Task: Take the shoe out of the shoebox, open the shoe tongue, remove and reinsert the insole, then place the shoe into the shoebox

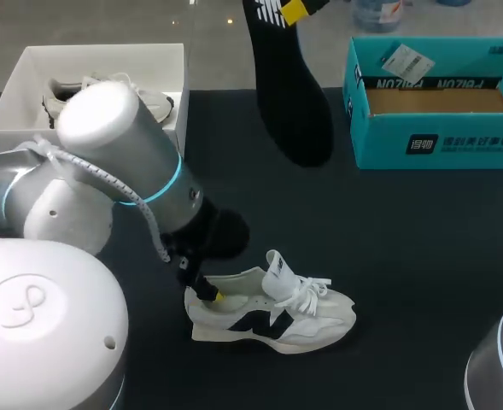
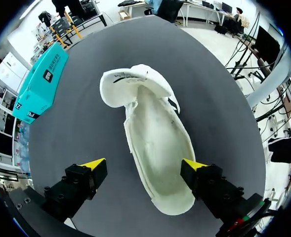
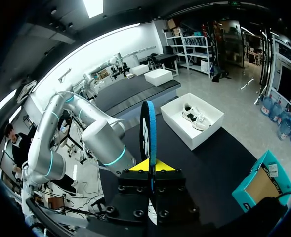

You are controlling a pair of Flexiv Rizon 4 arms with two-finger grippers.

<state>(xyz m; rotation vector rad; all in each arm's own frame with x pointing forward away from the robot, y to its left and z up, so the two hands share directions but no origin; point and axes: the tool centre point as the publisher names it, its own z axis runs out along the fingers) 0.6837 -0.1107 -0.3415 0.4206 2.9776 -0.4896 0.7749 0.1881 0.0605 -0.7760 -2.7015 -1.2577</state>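
Head view: on the dark worktop (image 1: 405, 256) we count one white shoe (image 1: 272, 312) standing on its sole with its toe towards our right side, laces loose and a dark mark on its side. The left claw (image 1: 207, 295) sits at the heel and only one yellow tip shows here. One black insole (image 1: 289, 94) hangs in the air above the far part of the worktop, gripped at its upper end by the right claw (image 1: 292, 10), with some white print near that end. There are two boxes: a teal shoebox (image 1: 435, 141) at far right, open, with white print on its side and one white tag (image 1: 407, 60) inside, and a white box (image 1: 97, 55) at far left holding pale footwear (image 1: 106, 96) whose count is unclear. Left wrist view: the left claw (image 2: 144, 165) is spread wide, with the shoe's heel between its fingers and not clamped. The tongue is folded forward and the shoe's inside is bare white. Right wrist view: the right claw (image 3: 149, 165) is closed tight on the insole (image 3: 148, 131), which stands edge-on between the tips with a blue rim showing. Beyond it the white box (image 3: 212, 129) appears to hold one shoe.
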